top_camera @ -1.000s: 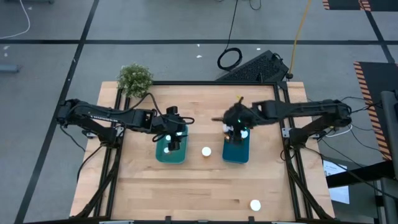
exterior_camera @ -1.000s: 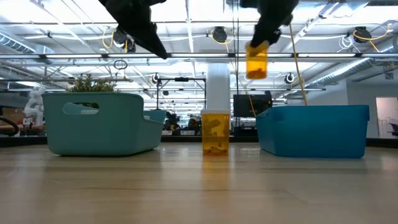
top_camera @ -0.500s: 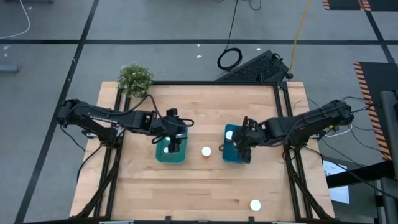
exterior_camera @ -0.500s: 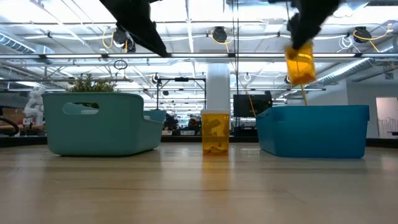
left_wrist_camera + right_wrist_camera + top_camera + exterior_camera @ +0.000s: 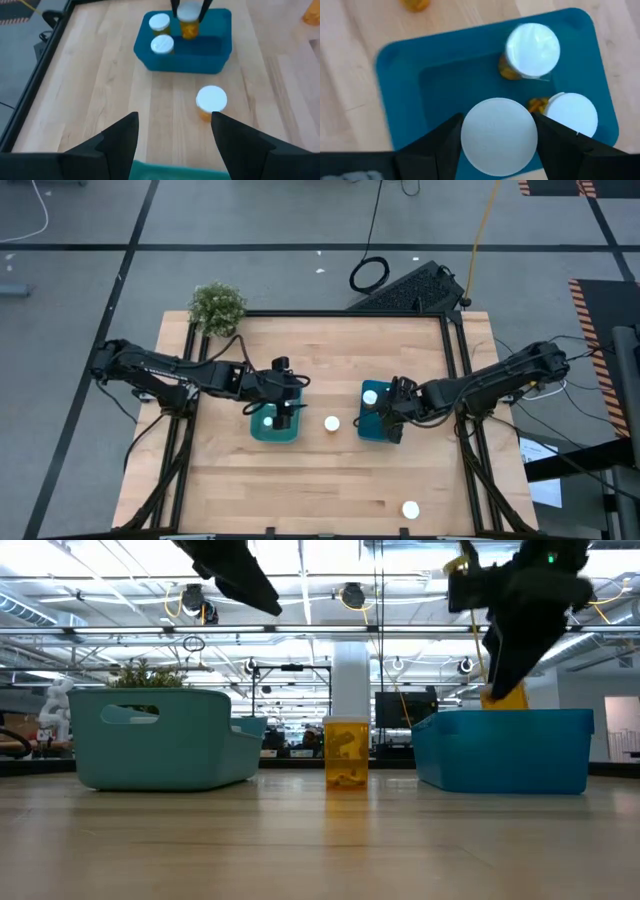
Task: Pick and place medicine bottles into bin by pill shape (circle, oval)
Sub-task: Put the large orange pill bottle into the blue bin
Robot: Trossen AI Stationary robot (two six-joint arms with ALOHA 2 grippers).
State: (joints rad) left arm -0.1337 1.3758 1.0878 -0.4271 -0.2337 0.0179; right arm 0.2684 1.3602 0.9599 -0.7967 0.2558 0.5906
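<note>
High view: right gripper (image 5: pixel 393 416) over the right bin (image 5: pixel 379 428); left gripper (image 5: pixel 284 411) over the left bin (image 5: pixel 274 428).
Low view: wood table (image 5: pixel 300 840), open hall behind.
Right wrist view: fingers clamp a bottle (image 5: pixel 499 136), upright, cap up.
Left wrist view: fingers (image 5: pixel 120 140) apart, empty.

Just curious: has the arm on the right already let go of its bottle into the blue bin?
Not yet. The right gripper's fingers grip the bottle by its white cap, upright just above the blue bin, which holds two others.

Open-plan lab: exposed ceiling pipes (image 5: pixel 300 632); monitors (image 5: pixel 400 708); taped floor (image 5: pixel 300 247)
</note>
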